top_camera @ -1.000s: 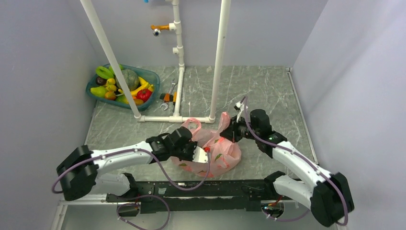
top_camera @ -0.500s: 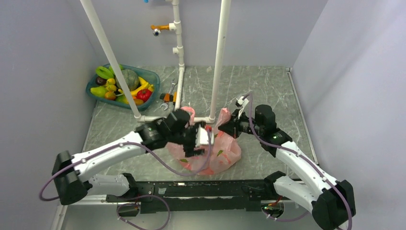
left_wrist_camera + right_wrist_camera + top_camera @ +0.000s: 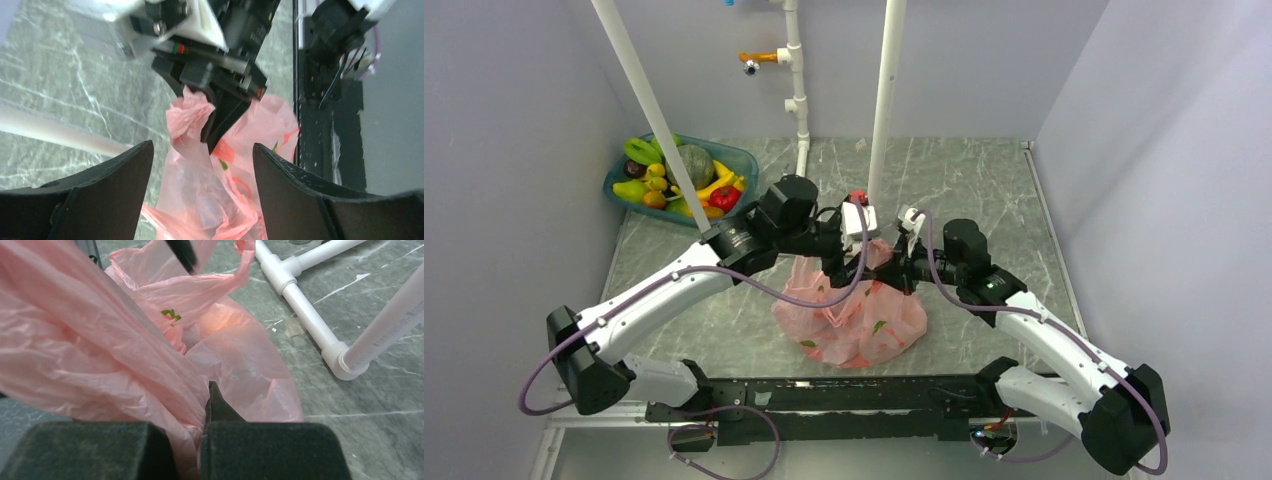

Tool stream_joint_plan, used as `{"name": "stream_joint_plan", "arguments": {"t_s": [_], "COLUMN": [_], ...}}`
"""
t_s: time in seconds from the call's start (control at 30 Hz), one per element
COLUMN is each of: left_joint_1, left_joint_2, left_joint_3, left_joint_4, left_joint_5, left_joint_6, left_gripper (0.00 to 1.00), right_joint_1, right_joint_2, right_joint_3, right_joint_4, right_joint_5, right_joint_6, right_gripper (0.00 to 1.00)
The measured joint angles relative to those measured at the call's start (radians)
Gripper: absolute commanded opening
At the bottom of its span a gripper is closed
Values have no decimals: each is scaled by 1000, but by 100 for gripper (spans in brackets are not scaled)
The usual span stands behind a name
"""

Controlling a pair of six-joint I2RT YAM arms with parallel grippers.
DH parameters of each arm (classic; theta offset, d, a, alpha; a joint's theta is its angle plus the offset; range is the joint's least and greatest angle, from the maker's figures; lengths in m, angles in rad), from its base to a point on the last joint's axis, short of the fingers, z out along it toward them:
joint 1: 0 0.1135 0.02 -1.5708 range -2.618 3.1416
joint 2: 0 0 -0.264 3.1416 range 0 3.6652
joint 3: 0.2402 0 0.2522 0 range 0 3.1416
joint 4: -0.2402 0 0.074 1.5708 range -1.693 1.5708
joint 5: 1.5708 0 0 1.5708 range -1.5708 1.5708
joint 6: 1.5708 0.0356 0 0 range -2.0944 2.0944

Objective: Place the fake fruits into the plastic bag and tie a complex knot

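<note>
Top external view: the thin translucent pink plastic bag sits centre frame on the grey marbled table. The right gripper has its jaws pinching the bag's gathered film. The left gripper holds its jaws wide apart, empty, over the bag's top.

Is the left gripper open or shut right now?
Open: the left gripper has its fingers spread wide, with the plastic bag ungripped between them, while the right gripper pinches the bag's top.

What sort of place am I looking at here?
Likely a robot test booth: left arm and right arm bolted to a walled-in table, a white pipe frame, a teal basin of fake fruits.
</note>
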Motion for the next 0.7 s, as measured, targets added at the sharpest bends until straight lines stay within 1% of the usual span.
{"name": "stream_joint_plan", "arguments": {"t_s": [0.03, 0.1, 0.13, 0.17, 0.2, 0.23, 0.33, 0.4, 0.47, 0.57, 0.6, 0.67, 0.7], "left_joint_1": [1, 17, 32, 55, 75, 100, 148, 148, 134, 110, 101, 90, 86], "left_joint_2": [13, 34, 38, 38, 34, 32, 55, 80, 101, 107, 105, 98, 86], "left_joint_3": [0, -3, -13, -37, -65, -101, -188, -245, -305, -364, -376, -397, -412], "left_joint_4": [-13, -52, -72, -81, -89, -102, -193, -243, -288, -330, -340, -348, -347], "left_joint_5": [-6, -14, -21, -27, -32, -34, -41, -36, -28, -23, -22, -19, -13], "left_joint_6": [9, 49, 72, 98, 121, 152, 250, 310, 352, 390, 400, 414, 421], "left_gripper": [83, 85, 91, 94, 96, 96, 80, 69, 60, 38, 32, 21, 18], "right_joint_1": [3, 5, 5, 5, 5, 5, 5, 5, 5, 13, 21, 42, 57], "right_joint_2": [5, 6, -1, -13, -26, -48, -102, -107, -88, -15, 19, 92, 137], "right_joint_3": [6, 18, 19, 19, 18, 13, -8, -28, -52, -74, -74, -69, -57], "right_joint_4": [-7, -32, -42, -58, -74, -87, -118, -126, -129, -114, -100, -60, -43], "right_joint_5": [3, 14, 24, 33, 44, 61, 101, 124, 150, 173, 181, 199, 208], "right_joint_6": [-7, -24, -31, -34, -34, -28, -3, 13, 23, 23, 21, 13, 10], "right_gripper": [0, 0, 0, 0, 0, 0, 0, 0, 0, 0, 0, 0, 0]}}
